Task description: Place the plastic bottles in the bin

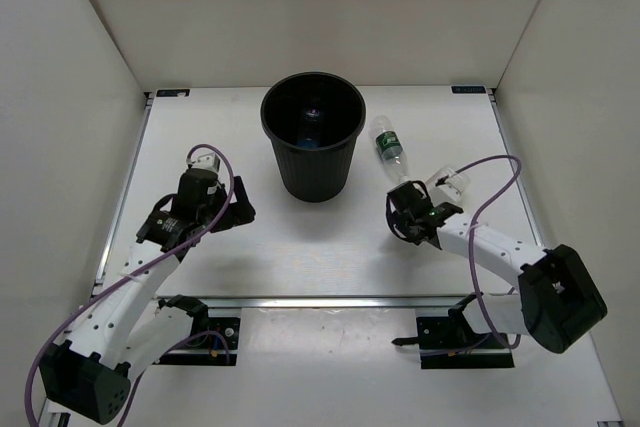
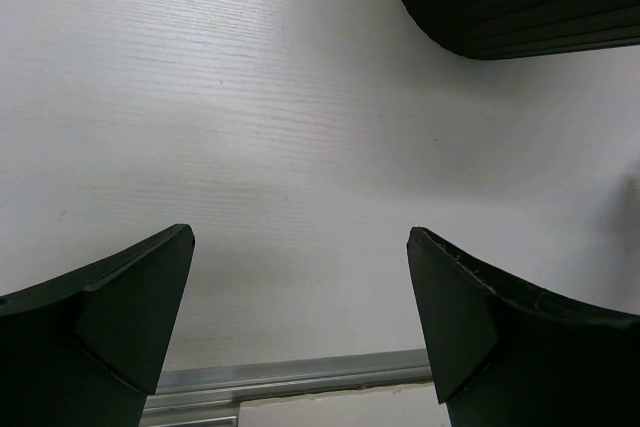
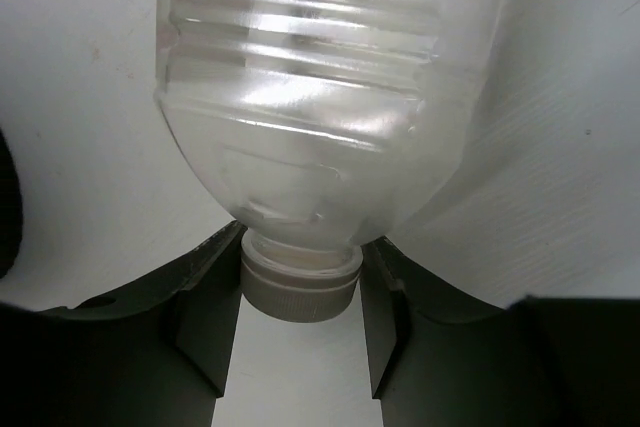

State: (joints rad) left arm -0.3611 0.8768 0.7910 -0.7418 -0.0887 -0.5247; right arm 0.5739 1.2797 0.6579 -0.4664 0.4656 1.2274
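Your left arm (image 1: 130, 282): stretched forward over the left half of the tabletop (image 2: 250, 97), left end effector (image 2: 300, 247) raised, jaws spread wide. Your right arm (image 1: 500, 257): elbow out to the right, forearm angled inward, right end effector (image 3: 300, 282) clamped on the cap end of the clear bottle (image 3: 310, 97).

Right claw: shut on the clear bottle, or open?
Shut. The right claw grips the clear bottle by its cap: the right wrist view shows both fingers pressed against the cap's sides.
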